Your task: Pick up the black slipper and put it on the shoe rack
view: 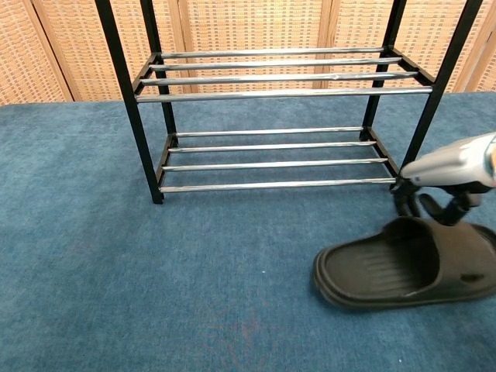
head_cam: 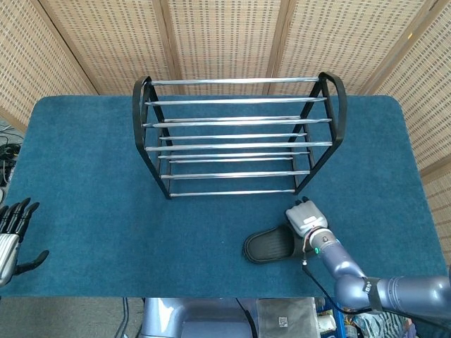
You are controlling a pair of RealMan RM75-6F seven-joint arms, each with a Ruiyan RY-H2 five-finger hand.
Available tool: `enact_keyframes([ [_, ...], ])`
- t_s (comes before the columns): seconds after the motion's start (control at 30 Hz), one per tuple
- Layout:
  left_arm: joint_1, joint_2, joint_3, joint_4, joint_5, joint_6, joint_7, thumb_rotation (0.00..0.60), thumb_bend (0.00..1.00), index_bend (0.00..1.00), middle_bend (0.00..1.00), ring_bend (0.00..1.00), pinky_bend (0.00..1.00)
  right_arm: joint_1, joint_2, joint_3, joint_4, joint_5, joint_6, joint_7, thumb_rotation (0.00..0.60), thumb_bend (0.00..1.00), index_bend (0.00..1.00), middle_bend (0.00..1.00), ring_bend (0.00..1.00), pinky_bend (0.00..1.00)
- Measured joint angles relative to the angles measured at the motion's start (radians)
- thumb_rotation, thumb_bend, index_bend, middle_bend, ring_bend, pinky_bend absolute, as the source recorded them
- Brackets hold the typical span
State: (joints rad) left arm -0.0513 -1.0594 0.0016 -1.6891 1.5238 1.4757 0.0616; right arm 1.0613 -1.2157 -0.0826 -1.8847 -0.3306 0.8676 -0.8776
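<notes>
The black slipper lies flat on the blue cloth, its length running left to right, in front of the rack's right foot. My right hand is at the slipper's strap end, fingers curled down onto the strap and gripping it. The shoe rack, black-framed with chrome rails, stands behind the slipper with both tiers bare. My left hand hangs off the table's left edge with fingers apart, holding nothing.
The blue-covered table stretches wide to the left of the slipper. Woven screens close off the back. The rack's right front leg stands close beside my right hand.
</notes>
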Motion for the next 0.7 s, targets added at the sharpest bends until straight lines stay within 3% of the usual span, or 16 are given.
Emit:
enact_keyframes([
  [0.07,0.0,-0.001,0.001,-0.002,0.002,0.0,0.006,0.6,0.24,0.0,0.0,0.0,0.0,0.004,0.026,-0.019,-0.013,0.012,0.003,0.0,0.6,0.96,0.25,0.2,0.1,0.07],
  [0.1,0.0,-0.003,0.002,-0.003,0.002,0.0,0.009,0.6,0.24,0.0,0.0,0.0,0.0,0.005,0.037,-0.025,-0.017,0.014,0.004,0.001,0.6,0.85,0.18,0.13,0.07,0.05],
  [0.17,0.0,-0.004,0.002,-0.004,0.002,0.001,0.013,0.6,0.24,0.0,0.0,0.0,0.0,0.004,0.063,-0.034,-0.03,0.01,0.001,0.012,0.6,0.28,0.02,0.0,0.0,0.0],
  [0.2,0.0,-0.004,0.002,-0.005,0.001,0.001,0.014,0.6,0.24,0.0,0.0,0.0,0.0,0.001,0.071,-0.035,-0.033,0.001,-0.001,0.02,0.6,0.07,0.0,0.0,0.0,0.0],
  [0.23,0.0,-0.004,0.002,-0.005,0.001,0.001,0.014,0.6,0.24,0.0,0.0,0.0,0.0,-0.005,0.078,-0.035,-0.037,-0.019,-0.003,0.033,0.6,0.01,0.0,0.0,0.0,0.0],
  [0.4,-0.002,-0.006,0.002,-0.005,-0.001,-0.005,0.022,0.6,0.24,0.0,0.0,0.0,0.0,-0.051,0.109,-0.028,-0.061,-0.189,0.001,0.099,0.6,0.0,0.0,0.0,0.0,0.0],
  [0.63,-0.005,-0.008,0.003,-0.007,-0.002,-0.008,0.031,0.6,0.24,0.0,0.0,0.0,0.0,-0.161,0.129,-0.036,-0.117,-0.553,0.029,0.212,0.6,0.0,0.0,0.0,0.0,0.0],
  [0.7,-0.004,-0.007,0.003,-0.007,-0.002,-0.006,0.027,0.6,0.24,0.0,0.0,0.0,0.0,-0.191,0.114,-0.04,-0.127,-0.613,0.042,0.229,0.6,0.0,0.0,0.0,0.0,0.0],
])
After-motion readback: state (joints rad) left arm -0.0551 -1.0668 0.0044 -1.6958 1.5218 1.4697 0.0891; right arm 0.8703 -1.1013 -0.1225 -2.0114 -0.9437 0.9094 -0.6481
